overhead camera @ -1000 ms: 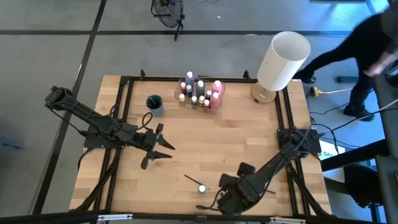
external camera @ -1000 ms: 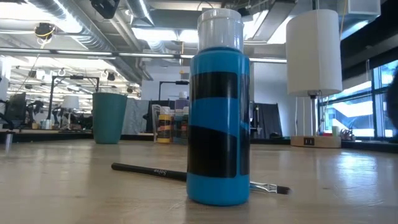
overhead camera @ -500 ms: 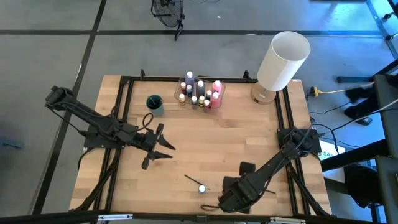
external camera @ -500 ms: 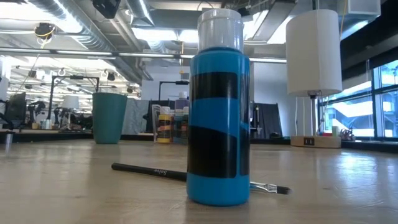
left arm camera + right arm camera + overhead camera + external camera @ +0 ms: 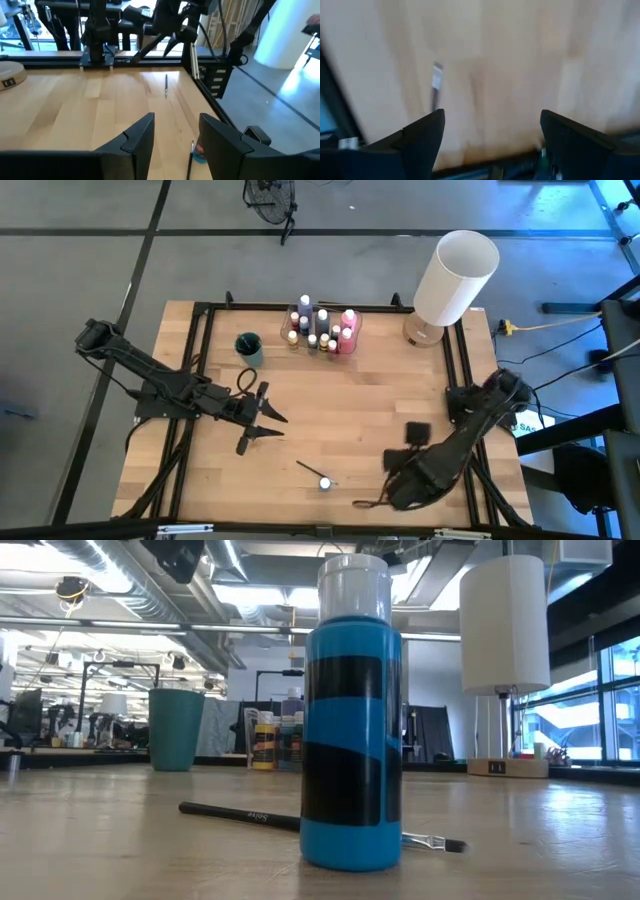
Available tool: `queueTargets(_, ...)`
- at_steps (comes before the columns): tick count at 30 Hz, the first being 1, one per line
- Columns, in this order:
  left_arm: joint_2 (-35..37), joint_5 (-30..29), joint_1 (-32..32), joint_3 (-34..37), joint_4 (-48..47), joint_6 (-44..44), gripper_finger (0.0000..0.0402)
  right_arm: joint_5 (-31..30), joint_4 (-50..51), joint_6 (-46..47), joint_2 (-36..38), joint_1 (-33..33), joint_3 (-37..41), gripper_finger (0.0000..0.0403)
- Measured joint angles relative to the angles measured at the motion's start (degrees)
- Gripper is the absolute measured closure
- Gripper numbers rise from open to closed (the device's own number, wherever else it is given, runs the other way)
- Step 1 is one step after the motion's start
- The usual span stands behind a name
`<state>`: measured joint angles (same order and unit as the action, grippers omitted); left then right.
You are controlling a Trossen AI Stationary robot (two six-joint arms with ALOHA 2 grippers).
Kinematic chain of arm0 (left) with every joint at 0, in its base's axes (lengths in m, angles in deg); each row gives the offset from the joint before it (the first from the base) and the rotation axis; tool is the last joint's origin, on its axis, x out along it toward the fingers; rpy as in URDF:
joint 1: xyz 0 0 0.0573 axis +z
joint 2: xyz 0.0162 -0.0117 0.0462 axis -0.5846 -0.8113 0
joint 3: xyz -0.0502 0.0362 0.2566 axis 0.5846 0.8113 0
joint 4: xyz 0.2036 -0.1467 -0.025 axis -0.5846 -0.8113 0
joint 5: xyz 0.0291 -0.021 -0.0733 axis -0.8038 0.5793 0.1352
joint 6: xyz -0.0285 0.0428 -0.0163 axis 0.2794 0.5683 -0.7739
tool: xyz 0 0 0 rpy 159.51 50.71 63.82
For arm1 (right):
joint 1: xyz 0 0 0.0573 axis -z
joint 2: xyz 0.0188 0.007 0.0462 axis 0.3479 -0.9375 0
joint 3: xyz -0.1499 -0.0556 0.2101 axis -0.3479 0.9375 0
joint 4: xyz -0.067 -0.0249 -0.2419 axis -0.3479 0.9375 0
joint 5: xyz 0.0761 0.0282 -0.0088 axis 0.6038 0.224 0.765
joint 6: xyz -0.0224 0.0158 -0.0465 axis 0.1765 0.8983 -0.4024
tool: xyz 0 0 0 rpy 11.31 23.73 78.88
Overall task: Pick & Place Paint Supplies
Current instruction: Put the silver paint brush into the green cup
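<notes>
A blue paint bottle (image 5: 324, 482) with a pale cap stands upright on the wood near the table's near edge, filling the low view (image 5: 352, 730). A dark-handled paintbrush (image 5: 308, 470) lies flat right beside it (image 5: 250, 815). My left gripper (image 5: 265, 417) is open and hovers left of and beyond them; the bottle (image 5: 200, 152) peeks out past its fingers. My right gripper (image 5: 392, 492) is open, well above the table near the near edge, right of the bottle. A second brush (image 5: 166, 85) lies by the right arm, its metal tip (image 5: 436, 82) showing in the right wrist view.
A clear container (image 5: 322, 328) holding several small paint bottles stands at the far edge. A teal cup (image 5: 248, 347) sits to its left and a large white cylinder (image 5: 455, 275) at the far right corner. Black rails (image 5: 200, 360) line both sides of the table.
My right arm has drawn back toward the table's right edge along the near edge, away from the blue bottle. My left gripper has edged slightly toward the bottle. The person beyond the far right corner has left the high view. Bottle and brush have not moved.
</notes>
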<state>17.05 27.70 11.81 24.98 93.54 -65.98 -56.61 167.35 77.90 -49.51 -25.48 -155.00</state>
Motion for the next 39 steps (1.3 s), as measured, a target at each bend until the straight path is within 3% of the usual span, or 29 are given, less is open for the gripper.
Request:
queueTargets(4,0.02,0.04,-0.05,0.00,-0.29,-0.02,0.0251,-0.01,-13.95,3.54,3.34,-1.34,9.65,0.0071)
queueTargets(9,0.02,0.26,-0.04,0.00,-0.31,0.03,0.0251,1.24,-28.43,7.77,3.51,-1.19,15.13,0.0071)
queueTargets(19,0.02,0.29,-0.04,0.00,-0.13,0.48,0.0251,1.47,-32.56,17.34,3.49,-1.04,17.00,0.0071)
queueTargets(32,0.02,0.11,-0.04,0.00,0.01,-3.44,0.0251,1.65,-51.18,13.62,3.49,-1.03,16.98,0.0071)
queueTargets(35,0.02,0.11,-0.04,0.00,0.02,-5.64,0.0251,5.04,-50.75,8.84,3.47,-1.04,16.99,0.0071)
queueTargets(39,0.02,-0.26,-0.04,0.00,0.29,-8.43,0.0251,5.00,-51.20,9.48,3.47,-1.45,17.00,0.0070)
